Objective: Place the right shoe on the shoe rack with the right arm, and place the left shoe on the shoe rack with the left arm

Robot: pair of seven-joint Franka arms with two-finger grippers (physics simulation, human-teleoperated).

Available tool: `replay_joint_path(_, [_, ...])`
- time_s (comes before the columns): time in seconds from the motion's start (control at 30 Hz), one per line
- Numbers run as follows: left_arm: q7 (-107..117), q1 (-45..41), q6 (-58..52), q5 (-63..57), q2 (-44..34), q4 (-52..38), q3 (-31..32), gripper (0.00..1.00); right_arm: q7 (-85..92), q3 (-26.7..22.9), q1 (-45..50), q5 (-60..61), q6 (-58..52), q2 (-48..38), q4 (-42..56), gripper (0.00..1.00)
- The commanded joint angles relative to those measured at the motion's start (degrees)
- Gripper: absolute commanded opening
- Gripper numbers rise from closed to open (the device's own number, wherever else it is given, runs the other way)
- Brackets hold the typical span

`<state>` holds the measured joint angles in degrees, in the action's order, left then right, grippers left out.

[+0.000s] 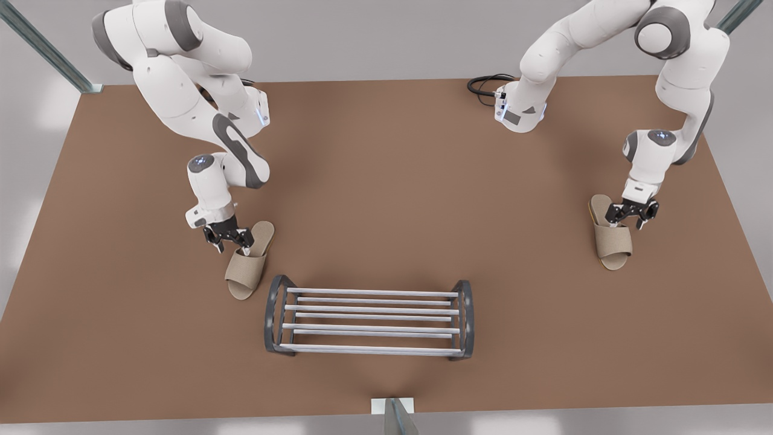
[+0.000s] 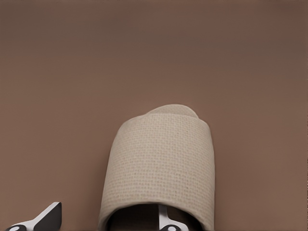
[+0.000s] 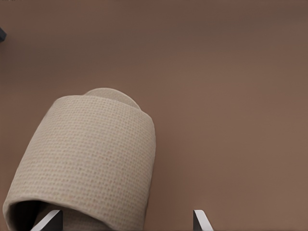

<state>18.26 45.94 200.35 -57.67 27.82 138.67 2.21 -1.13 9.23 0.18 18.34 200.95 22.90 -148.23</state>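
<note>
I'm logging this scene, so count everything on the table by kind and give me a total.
Beige slippers: 2, one at the front view's left, one at its right
Shoe rack: 1
Total: 3 things on the brown table

You see two beige slippers (image 1: 247, 264) (image 1: 611, 238) flat on brown table, either side of the empty, upright grey-and-silver rack (image 1: 369, 319)

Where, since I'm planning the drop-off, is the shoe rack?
Front view: the shoe rack stands low centre on the table, nearest the right shoe at that view's left.
</note>
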Motion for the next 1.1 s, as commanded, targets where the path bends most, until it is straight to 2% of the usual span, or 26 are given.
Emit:
replay_joint_path(0.0, [0.3, 0.1, 0.0, 0.1, 0.0, -0.3, 0.4, 0.98, -0.4, 0.0, 0.0, 0.0, 0.0, 0.1, 0.2, 1.0])
replay_joint_path(0.07, [0.3, 0.2, 0.0, 0.1, 0.0, -0.4, 0.4, 0.98, -0.4, 0.0, 0.0, 0.0, 0.0, 0.1, 0.2, 1.0])
replay_joint_path(0.1, [0.3, 0.4, 0.0, 0.1, 0.0, -0.4, 0.4, 0.94, -0.4, 0.0, 0.0, 0.0, 0.0, 0.1, 0.2, 1.0])
replay_joint_path(0.13, [0.3, 0.3, 0.0, 0.2, 0.0, -0.4, 0.4, 0.73, -0.4, 0.0, 0.0, 0.0, 0.0, 0.2, 0.3, 1.0])
replay_joint_path(0.17, [0.3, 0.5, 0.0, 0.1, -0.1, -0.7, 0.4, 0.64, -0.4, 0.1, 0.1, 0.7, 0.0, 0.2, 0.4, 1.0])
replay_joint_path(0.2, [0.4, 0.6, 0.0, 0.4, -0.1, -0.8, 0.5, 0.6, -0.4, 0.2, 0.2, 1.8, 0.0, 0.4, 1.3, 1.0])
replay_joint_path(0.33, [0.3, 1.1, 0.0, 0.8, -0.4, -0.8, 0.5, 0.58, -0.4, 0.2, 2.3, 5.1, 0.0, 2.1, 2.2, 1.0])
replay_joint_path(0.43, [0.3, 1.1, 0.0, 1.8, -0.7, -0.9, 0.5, 0.44, -0.4, 0.2, 2.2, 5.2, 0.0, 2.1, 2.2, 0.97])
replay_joint_path(0.57, [0.4, 1.1, 0.0, 2.3, -0.9, -2.0, 0.6, 0.29, -0.4, 0.1, 2.3, 5.8, 0.0, 2.2, 2.4, 0.97])
replay_joint_path(0.63, [0.4, 1.1, 0.0, 2.8, -1.5, -2.2, 1.0, 0.26, -0.4, 0.1, 2.2, 5.9, 0.0, 2.8, 3.0, 0.81])
replay_joint_path(0.7, [1.9, 1.1, 0.0, 2.8, -1.7, -2.2, 1.7, 0.24, -0.4, 0.0, 2.2, 5.9, 0.0, 2.9, 3.1, 0.78])
replay_joint_path(0.77, [8.8, 0.6, -1.2, 2.6, -4.7, -2.2, 5.1, 0.23, -0.4, 0.1, 2.3, 6.7, 0.0, 2.9, 3.4, 0.78])
replay_joint_path(0.83, [17.1, 0.7, -10.6, 2.6, -10.1, -2.7, 12.8, 0.24, -0.4, 0.1, 3.9, 8.9, 0.0, 3.6, 4.1, 0.75])
replay_joint_path(0.9, [24.8, 1.0, -19.5, 2.8, -13.1, -3.8, 20.6, 0.25, -0.4, 0.1, 4.2, 9.4, 0.0, 3.6, 4.2, 0.61])
replay_joint_path(0.97, [30.2, 1.2, -30.7, 5.7, -13.3, -9.1, 29.9, 0.26, -0.4, 0.1, 4.0, 9.6, 0.0, 3.6, 4.4, 0.55])
replay_joint_path(1.03, [30.1, 3.3, -45.5, 15.8, -13.2, -16.2, 41.1, 0.26, -0.4, 0.1, 3.6, 9.6, 0.0, 3.6, 4.5, 0.49])
replay_joint_path(1.07, [30.0, 3.3, -51.4, 19.3, -13.1, -19.7, 44.2, 0.26, -0.4, 0.1, 3.3, 9.6, 0.0, 3.4, 4.5, 0.47])
